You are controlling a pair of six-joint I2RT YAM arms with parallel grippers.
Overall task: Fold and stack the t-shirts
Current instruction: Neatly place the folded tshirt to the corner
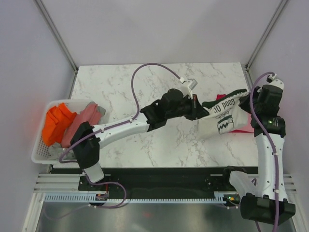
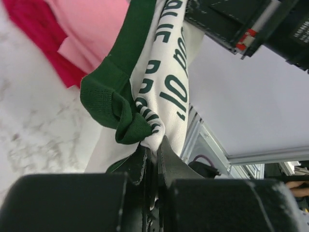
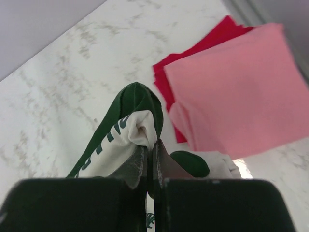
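Both arms reach over the right side of the counter (image 1: 140, 84) with the cream t-shirt (image 1: 223, 120) strung between them; the left tool (image 2: 153, 149) is clamped tight on a bunched fold of cream cloth and dark green sleeve, fabric squeezed between its fingers; the right tool (image 3: 149, 145) is pinched hard too, biting a tuck of cream cloth wrapped in green trim; the shirt sags between the two grips, print facing the overhead camera; whether its lower edge touches the marble I cannot tell; just beside it a folded pink t-shirt (image 3: 236, 92) lies stacked on a crimson t-shirt (image 3: 207, 46), flat on the counter near the right edge; far left, the white basket (image 1: 41, 155) holds an orange t-shirt (image 1: 57, 124) and a dusty-rose t-shirt (image 1: 83, 122), bunched together
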